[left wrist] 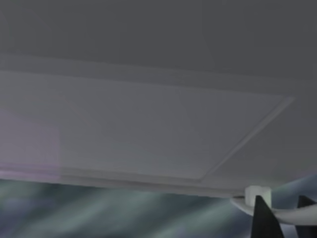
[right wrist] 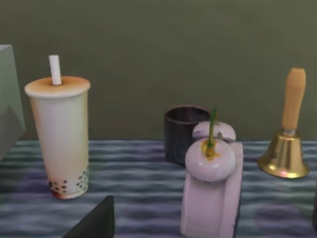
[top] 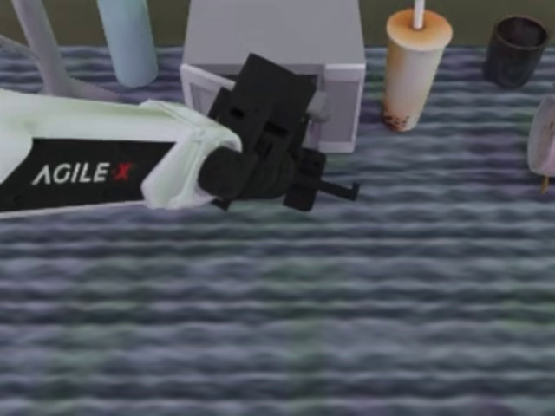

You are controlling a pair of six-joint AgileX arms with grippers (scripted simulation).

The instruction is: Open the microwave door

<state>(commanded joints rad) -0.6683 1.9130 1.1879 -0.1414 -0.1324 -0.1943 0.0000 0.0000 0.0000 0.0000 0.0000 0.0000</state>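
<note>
1. The microwave [top: 274,35] has a smooth, matt light-grey casing, like painted metal or plastic.
2. The microwave door [left wrist: 148,129], seen close in the left wrist view, is flat, smooth and faintly sheened.
3. The table [top: 347,303] wears a rough-looking, wavy blue-grey cloth.
4. Right of the microwave, the cup [top: 416,69] looks like smooth, translucent plastic.
5. The bell [right wrist: 285,153] has glossy brass-like metal and a matt wooden handle.
6. The left arm [top: 95,160] has a smooth white shell; its hand [top: 334,186] is matt black.
</note>
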